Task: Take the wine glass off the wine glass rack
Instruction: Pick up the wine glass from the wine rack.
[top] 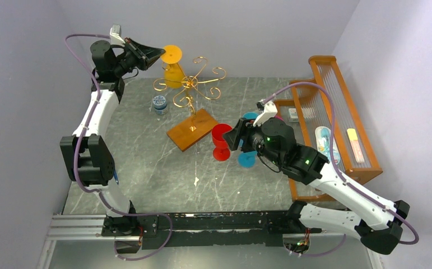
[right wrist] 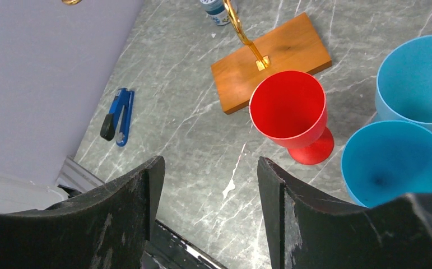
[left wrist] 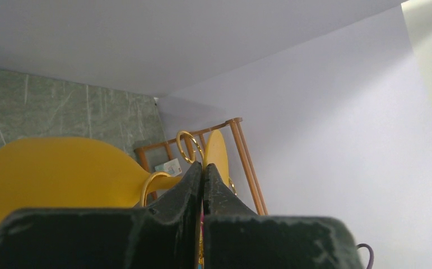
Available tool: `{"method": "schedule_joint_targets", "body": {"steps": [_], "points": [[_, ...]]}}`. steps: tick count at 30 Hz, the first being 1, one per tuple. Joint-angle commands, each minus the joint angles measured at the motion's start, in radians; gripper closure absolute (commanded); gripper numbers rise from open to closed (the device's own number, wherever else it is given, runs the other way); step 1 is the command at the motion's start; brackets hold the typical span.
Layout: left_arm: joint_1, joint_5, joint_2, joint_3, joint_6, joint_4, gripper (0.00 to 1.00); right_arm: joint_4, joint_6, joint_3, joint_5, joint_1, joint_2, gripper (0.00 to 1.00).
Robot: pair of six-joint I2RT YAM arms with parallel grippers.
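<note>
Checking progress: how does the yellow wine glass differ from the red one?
The yellow wine glass hangs upside down on the wine glass rack; the red wine glass stands upright on the table. The left end effector is shut on the yellow one's foot; the red one is untouched. Both are stemmed.

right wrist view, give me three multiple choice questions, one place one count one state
1. Where is the red glass? A on the table beside the rack's wooden base; B hung from a wire arm; C upside down on the base.
2. How many blue glasses show? A one; B two; C four.
3. The right gripper is: A shut on a blue glass; B shut on the red glass; C open.
Answers: 1 A, it stands upright by the base. 2 B, two blue bowls at the right edge. 3 C, fingers apart, nothing between them.
</note>
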Motion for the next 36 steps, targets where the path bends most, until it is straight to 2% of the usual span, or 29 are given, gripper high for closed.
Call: {"method": "schedule_joint_targets", "body": {"steps": [1,8,12,18,20,28,31,34,36], "points": [[-0.004,0.042,-0.012,0.031,0.074,-0.034,0.95,-0.017,-0.001,-0.001,0.024,-0.003,-0.023,0.34],[-0.004,0.054,-0.041,0.061,0.182,-0.161,0.95,-0.010,0.001,-0.010,0.026,-0.003,-0.032,0.34],[-0.004,0.071,-0.046,0.053,0.186,-0.168,0.95,-0.013,0.006,-0.006,0.020,-0.003,-0.024,0.34],[-0.005,0.136,-0.056,0.023,0.115,-0.050,0.95,-0.008,0.005,-0.016,0.021,-0.002,-0.029,0.34],[-0.005,0.154,-0.046,0.057,0.170,-0.116,0.95,-0.009,0.003,-0.014,0.023,-0.002,-0.029,0.34],[0.010,0.170,-0.079,0.067,0.264,-0.216,0.95,-0.014,0.009,-0.009,0.020,-0.002,-0.028,0.34],[0.010,0.252,-0.087,0.051,0.239,-0.130,0.95,-0.006,0.019,-0.010,0.018,-0.002,-0.029,0.34],[0.026,0.255,-0.095,0.091,0.343,-0.285,0.95,-0.003,0.027,-0.008,0.013,-0.003,-0.026,0.34],[0.044,0.249,-0.107,0.093,0.378,-0.325,0.95,-0.004,0.028,-0.004,0.008,-0.003,-0.021,0.34]]}}
